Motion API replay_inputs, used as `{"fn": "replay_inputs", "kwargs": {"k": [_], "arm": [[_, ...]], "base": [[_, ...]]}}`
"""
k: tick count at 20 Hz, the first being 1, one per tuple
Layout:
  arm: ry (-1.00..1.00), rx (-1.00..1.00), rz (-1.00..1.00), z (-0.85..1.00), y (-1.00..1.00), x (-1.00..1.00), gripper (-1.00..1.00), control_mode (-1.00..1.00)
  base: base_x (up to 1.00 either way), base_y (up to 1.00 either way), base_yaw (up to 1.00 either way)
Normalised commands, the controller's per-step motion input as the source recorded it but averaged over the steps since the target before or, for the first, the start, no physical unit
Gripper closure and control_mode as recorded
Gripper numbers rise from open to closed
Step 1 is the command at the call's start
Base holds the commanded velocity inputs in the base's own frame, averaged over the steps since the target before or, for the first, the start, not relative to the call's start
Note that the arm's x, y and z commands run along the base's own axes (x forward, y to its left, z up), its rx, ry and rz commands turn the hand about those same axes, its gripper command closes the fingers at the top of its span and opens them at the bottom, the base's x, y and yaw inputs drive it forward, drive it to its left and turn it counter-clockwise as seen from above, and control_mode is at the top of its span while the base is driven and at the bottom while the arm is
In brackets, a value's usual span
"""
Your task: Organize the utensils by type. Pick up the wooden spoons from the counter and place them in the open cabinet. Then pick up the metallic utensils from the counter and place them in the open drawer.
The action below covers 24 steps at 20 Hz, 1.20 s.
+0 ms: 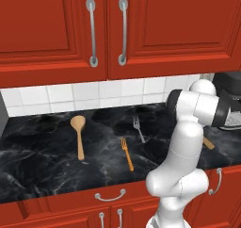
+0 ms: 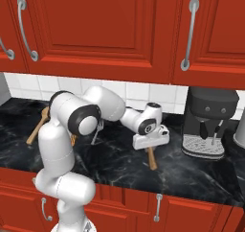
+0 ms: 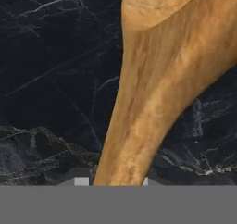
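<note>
My jaws stand low over a wooden spoon (image 3: 152, 93), one on each side of its handle on the black marble worktop (image 2: 115, 161); whether they already pinch it I cannot tell. From the right base view my gripper (image 2: 149, 147) hangs just above that spoon, whose handle end pokes out beneath it toward the front edge. I count two wooden spoons: this one and a second spoon (image 1: 78, 134) lying well apart to the left. Between them lie two forks, an orange fork (image 1: 126, 153) and a grey metal fork (image 1: 138, 127). A dark coffee machine (image 2: 208, 123) stands on the right. Red panelled cabinets (image 1: 117, 29) with curved metal handles hang above white wall tiles.
</note>
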Motion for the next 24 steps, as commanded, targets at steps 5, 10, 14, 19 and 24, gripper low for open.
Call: {"fn": "replay_inputs", "kwargs": {"k": [5, 10, 14, 19, 24], "arm": [[0.21, 0.05, 0.01, 0.00, 0.00, -0.39, 1.00, -1.00], [0.15, 0.04, 0.02, 0.15, 0.01, -0.37, 1.00, -1.00], [0.14, 0.00, 0.03, 0.41, 0.01, -0.47, 1.00, -1.00], [0.13, 0.00, 0.00, 0.35, 0.20, -0.63, 1.00, -1.00], [0.09, 0.00, 0.00, 0.31, 0.23, -0.60, 1.00, -1.00]], "base": [[0.00, 0.00, 0.00], [0.00, 0.00, 0.00], [0.00, 0.00, 0.00], [0.00, 0.00, 0.00], [0.00, 0.00, 0.00]]}}
